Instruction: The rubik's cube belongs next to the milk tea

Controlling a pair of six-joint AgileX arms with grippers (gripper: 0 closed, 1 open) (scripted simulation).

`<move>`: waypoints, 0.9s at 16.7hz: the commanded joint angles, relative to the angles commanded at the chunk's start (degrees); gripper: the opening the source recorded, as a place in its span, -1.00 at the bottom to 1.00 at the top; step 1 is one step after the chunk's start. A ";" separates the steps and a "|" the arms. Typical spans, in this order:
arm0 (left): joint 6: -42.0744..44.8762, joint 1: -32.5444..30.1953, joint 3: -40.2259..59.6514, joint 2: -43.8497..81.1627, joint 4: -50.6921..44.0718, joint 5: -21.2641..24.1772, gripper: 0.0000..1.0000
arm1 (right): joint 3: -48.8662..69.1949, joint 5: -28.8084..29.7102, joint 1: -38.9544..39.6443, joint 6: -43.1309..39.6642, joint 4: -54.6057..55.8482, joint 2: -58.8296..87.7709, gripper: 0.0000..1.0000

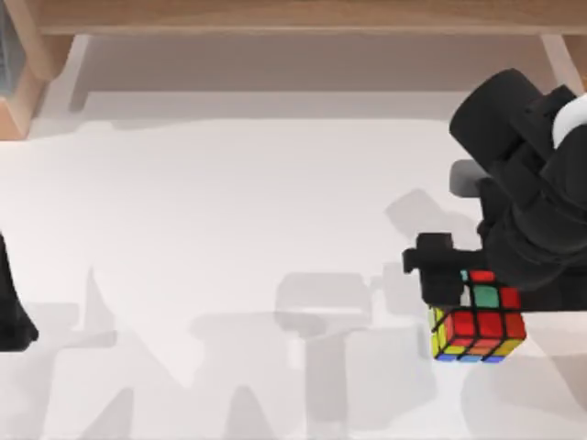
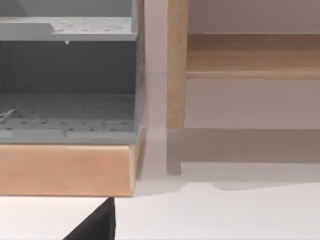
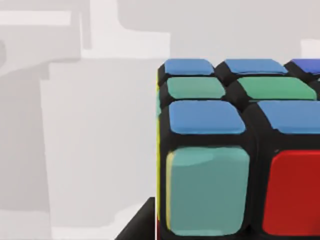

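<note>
I found the right gripper (image 1: pixel 459 289) at the table's (image 1: pixel 229 211) right side, down over the cube (image 1: pixel 477 325), its dark fingers against the cube's top and left edge. I could not tell whether the jaws were clamped on it or just beside it. The right wrist view showed the cube (image 3: pixel 240 150) very close, blue, green and red stickers facing the camera. No milk tea was seen, so I judged the move barely begun: carrying and placing remained. My left arm (image 1: pixel 14 312) sat parked at the left edge. No readable writing or brand anywhere.
</note>
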 joint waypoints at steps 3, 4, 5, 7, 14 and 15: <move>0.00 0.00 0.00 0.00 0.00 0.00 1.00 | -0.81 -0.10 0.07 0.17 0.02 0.83 -1.00; 0.00 0.00 0.00 0.00 0.00 0.00 1.00 | -1.11 -0.06 0.09 0.22 0.02 1.19 -1.00; 0.00 0.00 0.00 0.00 0.00 0.00 1.00 | -1.43 0.01 0.10 0.25 0.03 1.60 -1.00; 0.00 0.00 0.00 0.00 0.00 0.00 1.00 | -2.22 0.27 0.03 0.31 0.04 2.56 -1.00; 0.00 0.00 0.00 0.00 0.00 0.00 1.00 | -4.02 0.76 -0.22 0.33 -0.05 4.50 -1.00; 0.00 0.00 0.00 0.00 0.00 0.00 1.00 | -4.02 0.76 -0.22 0.33 -0.05 4.50 -1.00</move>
